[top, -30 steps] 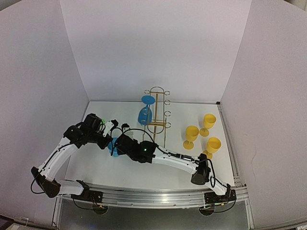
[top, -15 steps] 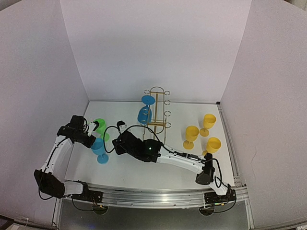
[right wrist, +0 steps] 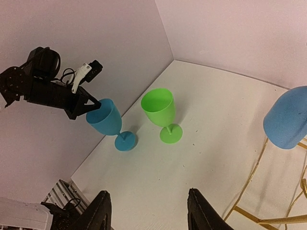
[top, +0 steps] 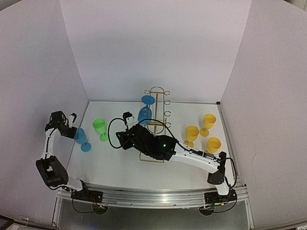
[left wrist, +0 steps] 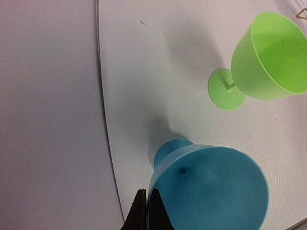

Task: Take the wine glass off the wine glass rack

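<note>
The gold wire wine glass rack (top: 156,120) stands at the back middle of the table. A blue wine glass (top: 145,113) hangs upside down on its left side and also shows in the right wrist view (right wrist: 288,117). A second blue wine glass (top: 81,137) is upright by the left wall, and my left gripper (left wrist: 147,201) is shut on its rim (left wrist: 211,191). Whether its foot (right wrist: 125,142) touches the table I cannot tell. My right gripper (right wrist: 147,201) hangs open and empty over the table, left of the rack (right wrist: 254,187).
A green glass (top: 100,127) stands right of the held blue one, also seen in the wrist views (left wrist: 268,62) (right wrist: 160,109). Three yellow glasses (top: 192,134) (top: 209,120) (top: 213,144) stand to the right of the rack. White walls enclose the left, back and right.
My right gripper has let go of the blue glass and drawn back toward the rack. My left gripper has carried that glass left to the wall, uncovering the green glass.
</note>
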`<state>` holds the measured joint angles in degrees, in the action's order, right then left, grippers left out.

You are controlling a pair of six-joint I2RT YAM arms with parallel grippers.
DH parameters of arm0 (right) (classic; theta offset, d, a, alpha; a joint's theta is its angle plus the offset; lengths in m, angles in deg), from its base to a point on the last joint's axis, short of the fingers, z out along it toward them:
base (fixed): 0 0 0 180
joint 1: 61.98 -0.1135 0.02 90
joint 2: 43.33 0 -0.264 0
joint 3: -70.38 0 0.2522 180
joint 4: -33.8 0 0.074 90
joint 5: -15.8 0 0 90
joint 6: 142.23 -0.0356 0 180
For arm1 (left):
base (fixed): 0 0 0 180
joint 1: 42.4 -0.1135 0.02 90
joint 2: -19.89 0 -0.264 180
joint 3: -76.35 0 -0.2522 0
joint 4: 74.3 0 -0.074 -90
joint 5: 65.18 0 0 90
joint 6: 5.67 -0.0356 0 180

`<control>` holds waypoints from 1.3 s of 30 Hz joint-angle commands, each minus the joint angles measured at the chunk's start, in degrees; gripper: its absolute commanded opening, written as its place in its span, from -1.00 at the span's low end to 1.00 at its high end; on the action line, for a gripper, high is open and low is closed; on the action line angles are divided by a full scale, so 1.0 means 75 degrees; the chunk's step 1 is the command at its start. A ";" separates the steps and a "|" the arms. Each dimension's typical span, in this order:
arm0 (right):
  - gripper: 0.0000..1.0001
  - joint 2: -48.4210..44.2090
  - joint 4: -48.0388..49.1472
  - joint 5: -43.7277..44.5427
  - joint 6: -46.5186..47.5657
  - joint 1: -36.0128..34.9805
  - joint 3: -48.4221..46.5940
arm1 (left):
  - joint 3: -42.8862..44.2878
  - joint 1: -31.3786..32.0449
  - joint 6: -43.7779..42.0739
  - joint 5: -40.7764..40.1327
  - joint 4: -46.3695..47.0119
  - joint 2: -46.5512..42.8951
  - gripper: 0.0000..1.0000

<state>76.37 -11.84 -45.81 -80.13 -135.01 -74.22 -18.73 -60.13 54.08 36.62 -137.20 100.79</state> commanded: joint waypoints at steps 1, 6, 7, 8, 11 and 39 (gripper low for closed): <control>-0.02 -0.0446 0.0327 0.0292 0.0223 0.0021 0.0274 | 0.0729 -0.0036 0.0067 0.0039 0.1271 0.0570 -1.00; -0.02 -0.0522 0.0370 0.0277 0.0235 0.0023 0.0385 | 0.1381 -0.0022 0.0417 -0.0082 0.1703 0.1508 -1.00; -0.02 -0.0533 0.0376 0.0280 0.0232 0.0023 0.0403 | 0.1463 -0.0015 0.0453 -0.0042 0.1787 0.1619 -1.00; -0.02 -0.0544 0.0381 0.0287 0.0227 0.0023 0.0424 | 0.1531 -0.0001 0.0493 0.0000 0.1834 0.1717 -1.00; -0.02 -0.0561 0.0403 0.0329 0.0225 0.0023 0.0458 | 0.1582 0.0145 0.0519 -0.0128 0.1918 0.1929 -1.00; -0.02 -0.0568 0.0515 0.0288 0.0287 0.0076 0.0494 | 0.2213 0.0445 0.0518 -0.0656 0.0838 0.2726 -1.00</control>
<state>74.58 -9.59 -44.18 -78.65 -134.79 -69.97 -5.77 -56.64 57.77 33.56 -126.29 120.33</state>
